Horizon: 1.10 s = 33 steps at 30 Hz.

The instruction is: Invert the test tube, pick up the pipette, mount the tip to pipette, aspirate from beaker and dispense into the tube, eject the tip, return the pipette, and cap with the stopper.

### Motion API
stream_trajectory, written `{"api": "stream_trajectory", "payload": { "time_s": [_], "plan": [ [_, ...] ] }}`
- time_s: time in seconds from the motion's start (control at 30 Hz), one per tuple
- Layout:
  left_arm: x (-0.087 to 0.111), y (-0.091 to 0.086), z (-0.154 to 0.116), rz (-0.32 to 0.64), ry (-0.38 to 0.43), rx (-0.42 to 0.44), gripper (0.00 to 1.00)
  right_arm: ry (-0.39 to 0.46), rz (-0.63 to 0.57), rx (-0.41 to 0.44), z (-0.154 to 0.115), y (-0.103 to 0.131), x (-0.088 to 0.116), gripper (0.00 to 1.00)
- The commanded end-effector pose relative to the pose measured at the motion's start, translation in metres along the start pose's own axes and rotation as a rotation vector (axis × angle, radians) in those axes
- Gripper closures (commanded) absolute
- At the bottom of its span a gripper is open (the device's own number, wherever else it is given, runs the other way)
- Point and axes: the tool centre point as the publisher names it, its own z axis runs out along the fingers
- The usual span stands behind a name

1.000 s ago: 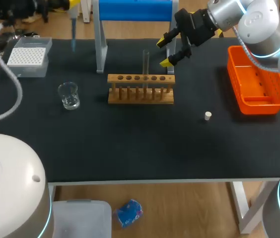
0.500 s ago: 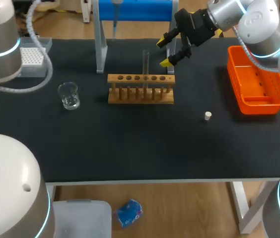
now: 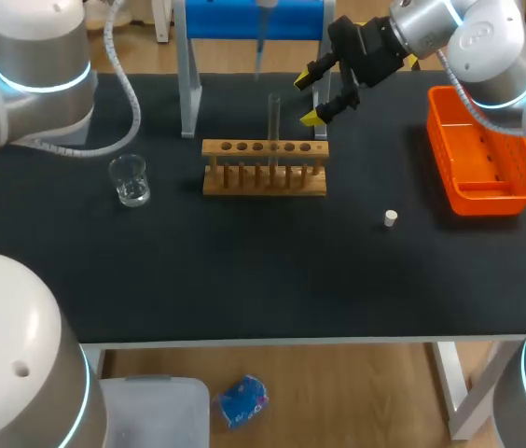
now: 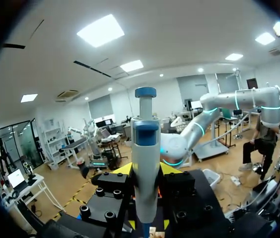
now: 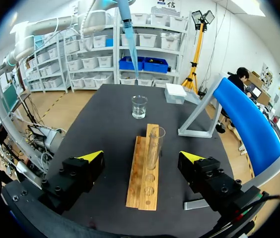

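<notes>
**Head view.**
- Step in hand: we are judging this to be the carry to the tube, ahead of dispensing. We are holding the pipette (image 3: 263,11) high behind the rack (image 3: 263,168), with its tip (image 3: 256,63) mounted and pointing down, just beside the tube's line.
- Next move: we are expecting to need the tip centred over the tube's narrow mouth, then lowered straight in before the plunger is pressed.
- Tube (image 3: 273,117): standing upright in the rack, mouth up, and looking dry.
- Beaker (image 3: 130,181): sitting on the surface (image 3: 244,271) well apart from the rack, with a little clear liquid at the bottom.
- Stopper (image 3: 390,218): lying loose between the rack and the orange basket (image 3: 480,191).
- Right fingers (image 3: 311,118): hanging spread wide beside the tube's top, gripping nothing.

**Left wrist view.**
- Left fingers (image 4: 170,169): we are seeing them closed on the pipette body from both sides, plunger end uppermost.

**Right wrist view.**
- The tube is standing ahead of the parted right fingers, touching neither.
- The beaker and tip box (image 5: 175,92) are lying beyond the rack.
- We cannot tell whether the tip is carrying liquid.
</notes>
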Motion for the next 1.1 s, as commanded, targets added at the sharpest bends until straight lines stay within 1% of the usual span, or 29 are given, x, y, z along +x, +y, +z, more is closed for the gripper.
{"api": "stream_trajectory", "payload": {
  "time_s": [0.03, 0.53, 0.6, 0.67, 0.73, 0.8, 0.97, 1.1],
  "plan": [
    [0.0, -0.002, -0.001, -0.001, 0.005, -0.005, 1.0, 0.002, 0.0, 0.002, -0.001, 0.0, 0.0, 0.0],
    [0.0, -0.002, -0.001, -0.001, 0.005, -0.005, 1.0, 0.002, 0.0, 0.002, -0.001, 0.0, 0.0, 0.0],
    [0.0, 0.002, -0.002, -0.004, -0.003, -0.009, 1.0, 0.002, 0.0, 0.002, -0.001, 0.0, 0.0, 0.0],
    [-0.001, 0.005, 0.0, -0.029, 0.01, 0.042, 1.0, 0.002, 0.0, 0.002, -0.001, 0.0, 0.0, 0.0],
    [-0.004, 0.008, 0.002, -0.038, 0.02, 0.033, 1.0, 0.002, 0.0, 0.002, -0.001, 0.0, 0.0, 0.0],
    [-0.007, 0.01, 0.006, -0.064, 0.039, 0.07, 1.0, 0.002, 0.0, 0.002, -0.001, 0.0, 0.0, 0.0],
    [-0.013, 0.018, 0.02, -0.091, 0.074, 0.06, 1.0, 0.002, 0.0, 0.002, -0.001, 0.0, 0.0, 0.0],
    [-0.019, 0.025, 0.028, -0.113, 0.096, 0.078, 1.0, 0.002, 0.0, 0.002, -0.001, 0.0, 0.0, 0.0]
  ]
}}
